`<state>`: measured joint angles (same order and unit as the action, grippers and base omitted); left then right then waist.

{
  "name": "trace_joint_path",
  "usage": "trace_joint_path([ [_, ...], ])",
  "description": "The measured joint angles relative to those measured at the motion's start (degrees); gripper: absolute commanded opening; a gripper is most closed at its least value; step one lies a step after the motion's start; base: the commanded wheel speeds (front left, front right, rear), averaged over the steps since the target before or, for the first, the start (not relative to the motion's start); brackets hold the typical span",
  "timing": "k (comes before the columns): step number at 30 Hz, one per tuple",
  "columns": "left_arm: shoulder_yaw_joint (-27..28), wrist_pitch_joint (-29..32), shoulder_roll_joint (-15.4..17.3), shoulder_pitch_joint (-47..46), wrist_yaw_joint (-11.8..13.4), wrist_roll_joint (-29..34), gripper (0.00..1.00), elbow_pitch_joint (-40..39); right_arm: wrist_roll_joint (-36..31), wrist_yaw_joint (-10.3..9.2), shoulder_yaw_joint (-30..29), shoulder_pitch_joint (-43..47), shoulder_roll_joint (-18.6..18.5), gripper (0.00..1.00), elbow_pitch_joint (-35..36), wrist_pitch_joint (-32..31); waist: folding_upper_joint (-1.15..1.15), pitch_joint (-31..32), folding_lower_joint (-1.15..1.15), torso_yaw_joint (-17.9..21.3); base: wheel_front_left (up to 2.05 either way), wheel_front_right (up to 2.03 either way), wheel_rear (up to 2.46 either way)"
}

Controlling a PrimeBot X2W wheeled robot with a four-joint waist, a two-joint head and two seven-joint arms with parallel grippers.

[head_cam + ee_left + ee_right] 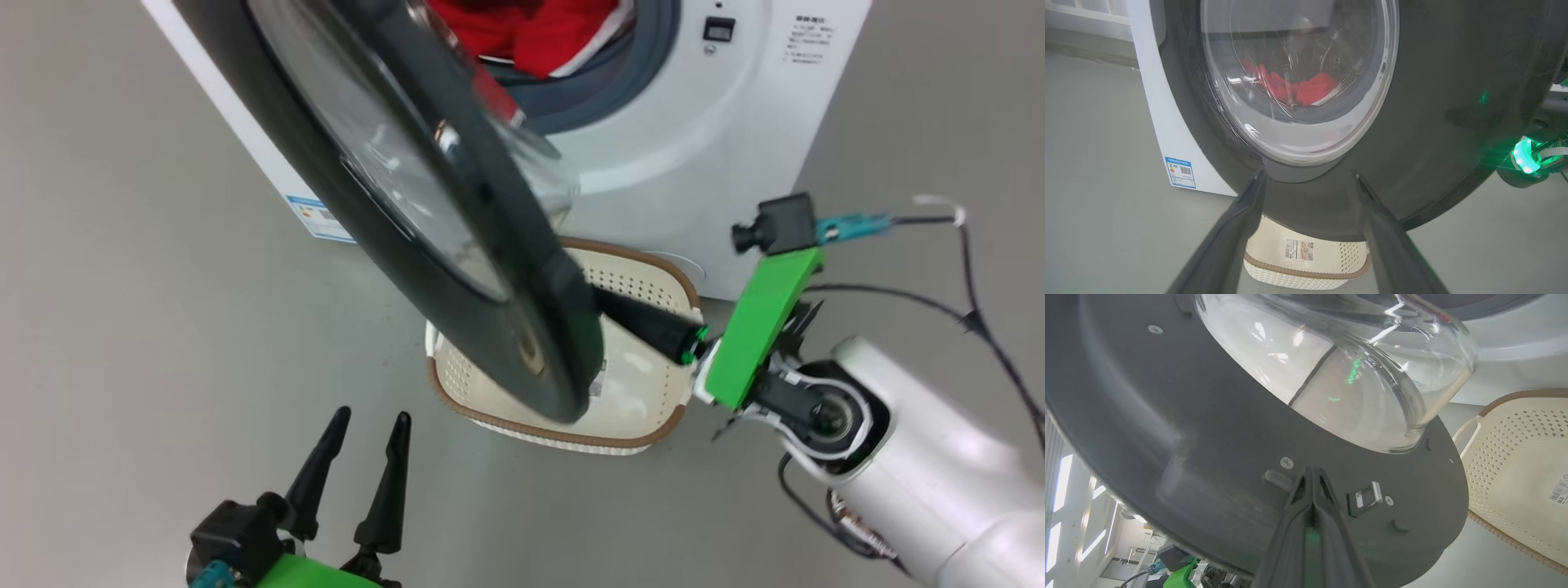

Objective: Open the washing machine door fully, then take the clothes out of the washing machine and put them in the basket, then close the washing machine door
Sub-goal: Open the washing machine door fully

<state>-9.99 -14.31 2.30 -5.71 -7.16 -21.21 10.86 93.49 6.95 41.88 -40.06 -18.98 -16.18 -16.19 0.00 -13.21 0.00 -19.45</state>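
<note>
Glossy black plastic rims the washing machine door (531, 286), which stands swung out from the white washing machine (710, 131), its clear glass bowl bulging toward the drum. The door's lower edge hangs above the cream basket (571, 437), which sits on the grey floor (122, 327) just in front of the machine. The red clothes (522, 28) with white trim lie inside the drum behind the grey rubber ring; in the left wrist view they show through the door glass.

The right gripper (1311, 473) reaches in behind the door, over the basket. Its jaws are pressed together, and their tips are at the door's inner face, just below the glass bowl, between a small peg and the metal latch (1365, 497).

The left gripper (371, 416) hovers high above the floor on the door's outer side, near the basket, jaws apart and holding nothing, pointing toward the door.

A blue label (318, 219) is stuck low on the machine's front panel.
</note>
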Motion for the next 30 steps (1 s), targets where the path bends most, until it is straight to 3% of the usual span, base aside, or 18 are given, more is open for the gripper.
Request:
trace_joint_path([
  [23,2.12,0.00,0.00,3.46,0.09,-0.12,1.00,1.38,-1.44,0.01,1.24,3.81,5.98,0.00,1.41,-3.23,0.00,4.59,0.00,-8.96,0.00,0.00,0.00],
  [30,3.09,0.00,0.01,3.69,0.84,-0.11,1.00,0.84,-1.90,0.01,1.54,3.85,7.99,0.00,1.00,-4.05,0.00,5.24,0.00,-10.07,0.00,0.00,0.00],
])
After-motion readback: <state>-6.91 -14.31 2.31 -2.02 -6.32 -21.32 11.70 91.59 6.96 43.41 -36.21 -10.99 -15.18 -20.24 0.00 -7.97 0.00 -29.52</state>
